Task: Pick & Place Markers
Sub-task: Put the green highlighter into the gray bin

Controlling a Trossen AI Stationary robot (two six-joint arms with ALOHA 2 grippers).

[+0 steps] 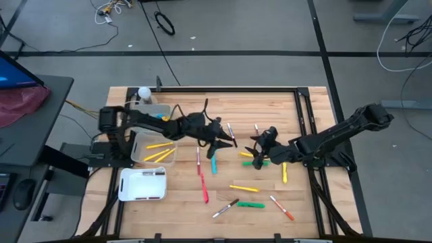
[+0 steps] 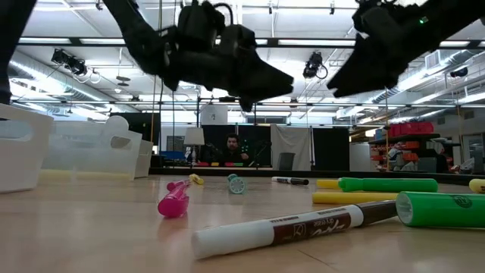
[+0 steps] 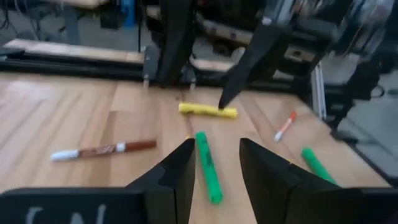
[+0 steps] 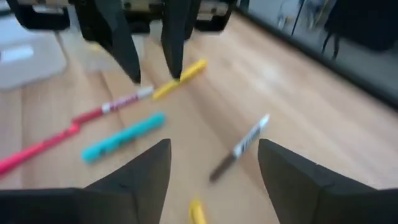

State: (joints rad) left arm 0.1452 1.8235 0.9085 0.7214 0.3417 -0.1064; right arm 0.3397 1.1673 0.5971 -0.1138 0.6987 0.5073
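Both arms' jaws released, empty, above scattered markers (image 1: 244,187), clear bins (image 1: 154,147) beside

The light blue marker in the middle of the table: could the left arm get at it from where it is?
Probably yes. The left gripper hangs partly open, well above the table, near the light blue marker, which lies flat with bare wood around it; the right gripper is off to the side.

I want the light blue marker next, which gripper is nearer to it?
Left. The left gripper hangs partly open, well above the table, near the light blue marker, toward the table's far side. The right gripper, open, is farther off to the marker's right, above the green and yellow markers.
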